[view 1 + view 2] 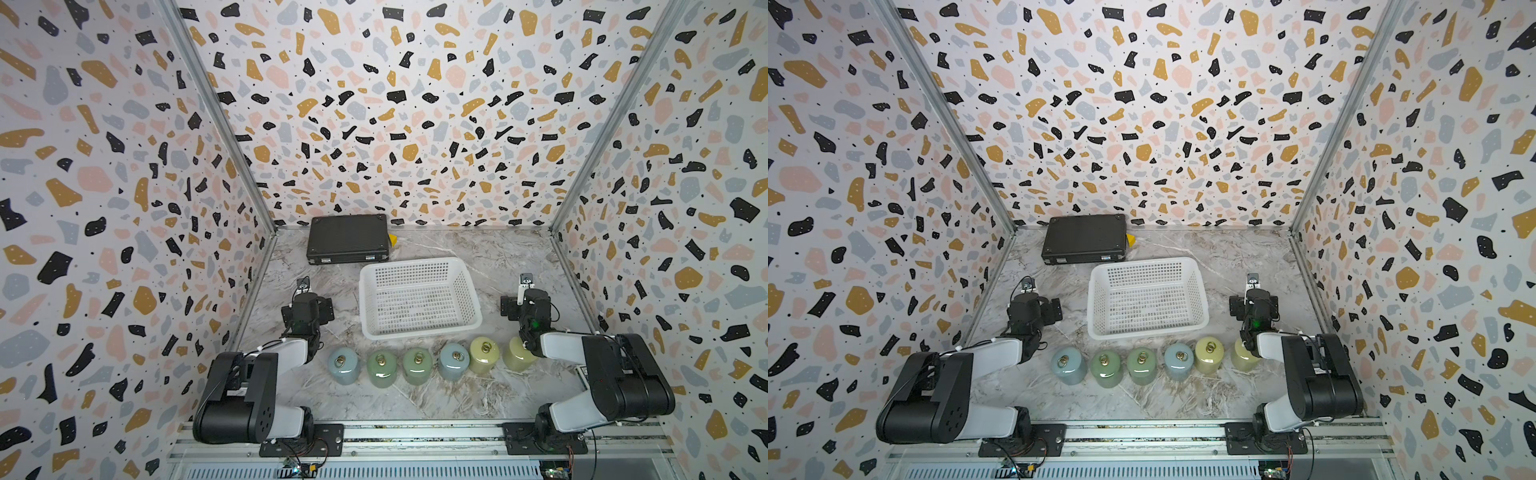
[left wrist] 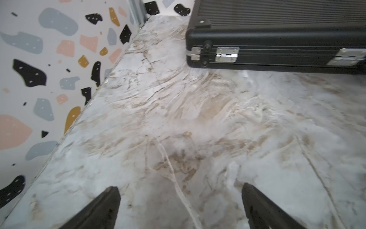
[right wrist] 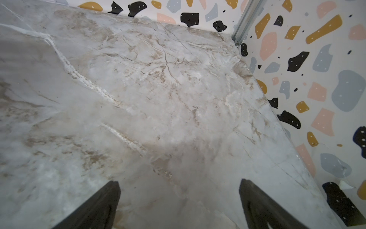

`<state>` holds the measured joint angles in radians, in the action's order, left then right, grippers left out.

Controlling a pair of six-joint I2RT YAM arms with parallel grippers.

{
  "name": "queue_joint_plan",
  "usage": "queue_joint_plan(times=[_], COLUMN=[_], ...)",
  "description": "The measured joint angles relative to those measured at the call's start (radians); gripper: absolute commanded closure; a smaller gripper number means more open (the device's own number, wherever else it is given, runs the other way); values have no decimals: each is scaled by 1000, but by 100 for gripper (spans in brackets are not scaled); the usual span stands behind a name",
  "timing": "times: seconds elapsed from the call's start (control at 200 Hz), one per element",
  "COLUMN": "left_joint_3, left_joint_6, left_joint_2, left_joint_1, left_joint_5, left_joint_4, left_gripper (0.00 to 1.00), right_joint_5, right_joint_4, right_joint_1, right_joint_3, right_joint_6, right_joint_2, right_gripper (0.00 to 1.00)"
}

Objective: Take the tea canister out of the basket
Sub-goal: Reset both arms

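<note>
white plastic lattice basket, flared rim, sits mid-worktop, long axis roughly along the near edge, slightly skewed. six glossy, rounded tea canisters, ring-topped, stand upright in a row just outside its near rim. left gripper and right gripper gape wide over veined marble.

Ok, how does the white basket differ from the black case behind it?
The basket is white, open-topped and latticed; the black case is solid and shut. The basket is deep-walled, the case flat. The basket sits just behind the canisters; the case lies by the back wall. Both are rectangular and rest on the table.
</note>
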<state>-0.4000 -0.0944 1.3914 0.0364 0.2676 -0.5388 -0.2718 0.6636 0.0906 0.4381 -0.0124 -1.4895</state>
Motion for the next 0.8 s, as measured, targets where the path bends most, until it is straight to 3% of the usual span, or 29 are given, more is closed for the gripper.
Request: queue_joint_plan(times=[0.19,0.801], left_joint_3=[54,67], left_joint_6=[40,57], left_joint_2=[21,27], left_joint_1=[0,0], left_joint_5=[-95,-129], left_joint_4=[-177,-234], left_gripper=[0,0], right_joint_5=[15,68], right_joint_4=[23,206], right_joint_1=[0,-12], right_joint_3=[-1,-90], right_joint_6=[0,-16], right_joint_2=[0,-29], right_gripper=[1,1])
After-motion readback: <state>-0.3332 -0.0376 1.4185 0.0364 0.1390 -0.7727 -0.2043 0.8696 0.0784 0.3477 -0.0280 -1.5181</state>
